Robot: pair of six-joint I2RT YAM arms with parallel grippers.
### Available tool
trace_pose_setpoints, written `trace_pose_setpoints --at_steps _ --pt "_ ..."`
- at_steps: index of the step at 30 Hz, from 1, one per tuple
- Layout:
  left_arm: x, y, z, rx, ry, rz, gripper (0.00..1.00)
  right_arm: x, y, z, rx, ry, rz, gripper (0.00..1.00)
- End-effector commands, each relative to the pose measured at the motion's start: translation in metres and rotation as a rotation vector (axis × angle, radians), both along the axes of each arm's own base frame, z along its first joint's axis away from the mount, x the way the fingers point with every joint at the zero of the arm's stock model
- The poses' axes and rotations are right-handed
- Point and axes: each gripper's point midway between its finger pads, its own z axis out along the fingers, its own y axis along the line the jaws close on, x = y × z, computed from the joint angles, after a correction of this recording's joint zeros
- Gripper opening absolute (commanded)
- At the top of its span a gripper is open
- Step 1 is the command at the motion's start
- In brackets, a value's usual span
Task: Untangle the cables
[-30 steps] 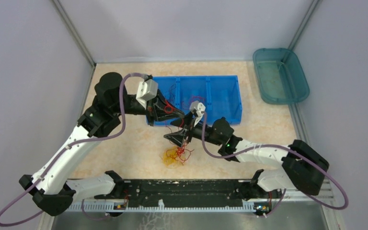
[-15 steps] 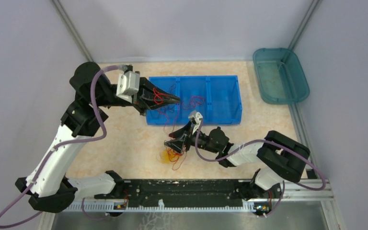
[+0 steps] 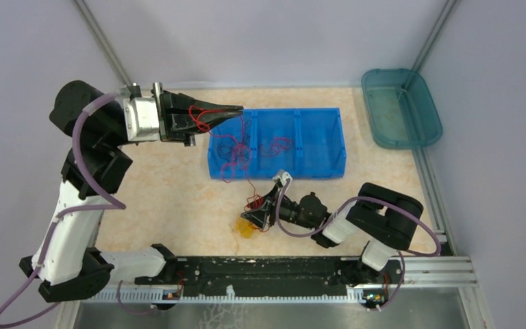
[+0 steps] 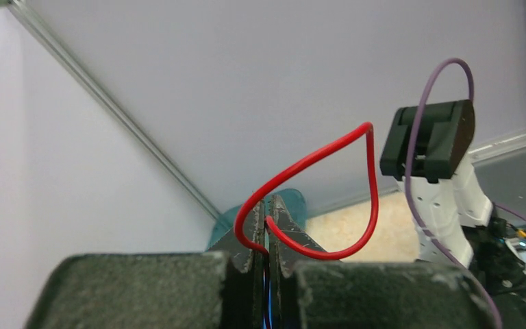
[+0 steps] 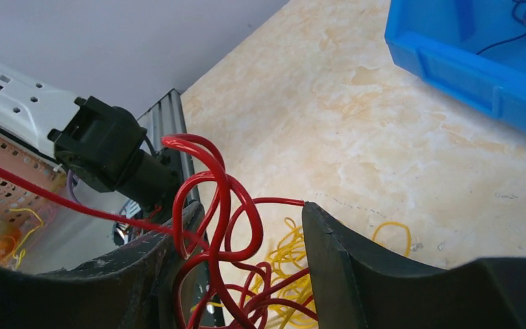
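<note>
Top external: cables (image 3: 246,228) near bin (image 3: 301,170) edge

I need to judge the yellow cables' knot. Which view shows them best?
The right wrist view: the yellow cables show close up on the table, between the open jaws of the right gripper, partly behind red cables. The top view shows only a small orange clump. The left wrist view shows none.
</note>
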Motion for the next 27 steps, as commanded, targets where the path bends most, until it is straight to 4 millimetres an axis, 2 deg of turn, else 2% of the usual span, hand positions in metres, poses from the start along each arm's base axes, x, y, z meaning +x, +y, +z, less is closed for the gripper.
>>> trace_pose_setpoints --at_steps 1,3,10,16,21,27 --pt "-0.004 0.009 0.036 -0.075 -0.138 0.042 0.0 -0.001 0.0 0.017 0.076 -0.036 -0.009 0.55" --pt "-0.005 0.012 0.046 -0.092 -0.191 0.055 0.0 -0.002 0.0 0.002 0.042 -0.016 -0.012 0.53" --pt "-0.004 0.029 0.091 -0.198 -0.36 0.165 0.0 -0.011 -0.008 -0.024 -0.013 0.017 -0.027 0.52" --pt "0.016 0.051 0.125 -0.334 -0.478 0.371 0.0 -0.019 -0.023 -0.039 -0.009 0.057 -0.051 0.53" --pt "0.023 0.078 0.159 -0.475 -0.587 0.536 0.0 -0.021 -0.031 -0.041 0.0 0.061 -0.07 0.59" --pt "0.033 0.093 0.174 -0.54 -0.627 0.652 0.0 -0.016 -0.032 -0.038 -0.025 0.034 -0.089 0.65"
